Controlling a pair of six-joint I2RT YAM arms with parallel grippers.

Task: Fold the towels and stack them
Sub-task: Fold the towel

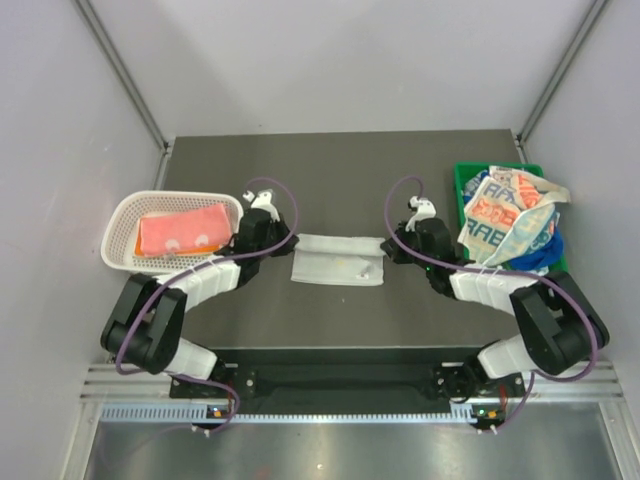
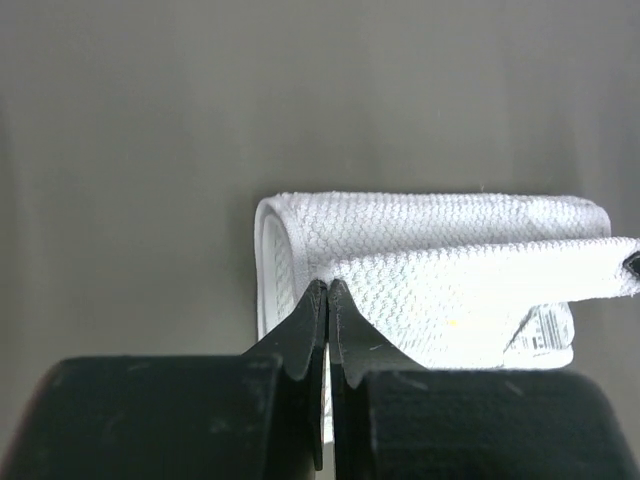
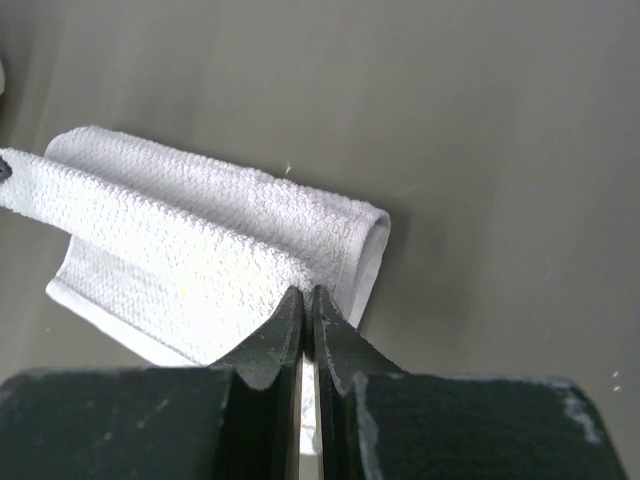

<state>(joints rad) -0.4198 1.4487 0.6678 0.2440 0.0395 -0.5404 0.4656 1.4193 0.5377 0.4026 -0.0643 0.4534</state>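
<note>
Towel of plain white waffle-weave cloth point(image 1: 338, 260) lies partly folded at the middle of my dark table point(image 1: 330, 165). My left gripper point(image 2: 328, 286) is pinched tight on its upper layer at the left end. My right gripper point(image 3: 308, 292) is clamped likewise at the right end, with the layer stretched between them.

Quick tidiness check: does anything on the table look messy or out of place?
The lettered towel lies crumpled in the green bin on the right, spilling over its rim. Nothing else stands out.
</note>
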